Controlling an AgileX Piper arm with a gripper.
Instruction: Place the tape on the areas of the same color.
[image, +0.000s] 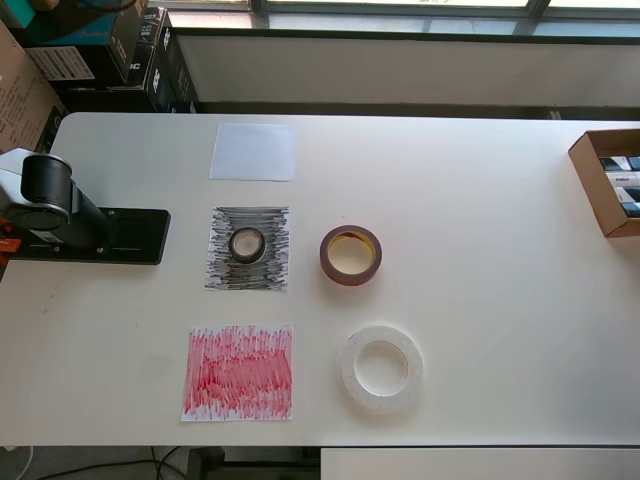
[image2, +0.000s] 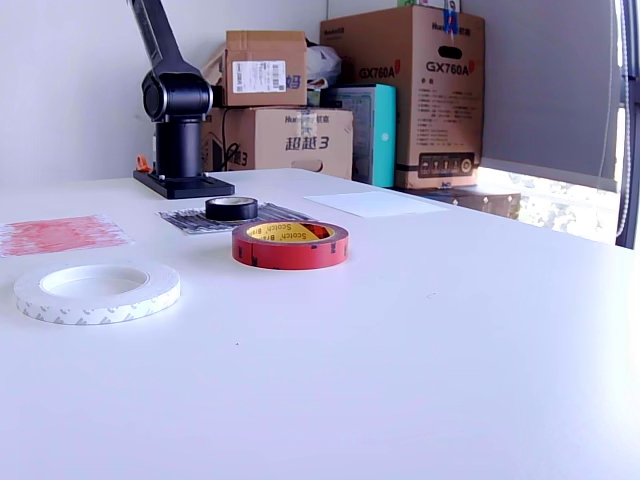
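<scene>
Overhead view: white table (image: 480, 300). Arm base (image: 60, 215) at left edge of frame; gripper out of frame in both views, its state cannot be told. Black tape roll (image: 247, 244) lies on black sheet (image: 249, 249), frame centre-left. White sheet (image: 254, 151) above it, bare. Red sheet (image: 239, 373) lower left, bare. Red tape roll (image: 350, 254) on bare table right of black sheet. White tape roll (image: 380, 369) on bare table right of red sheet. Cardboard box (image: 608, 180) at right edge.
</scene>
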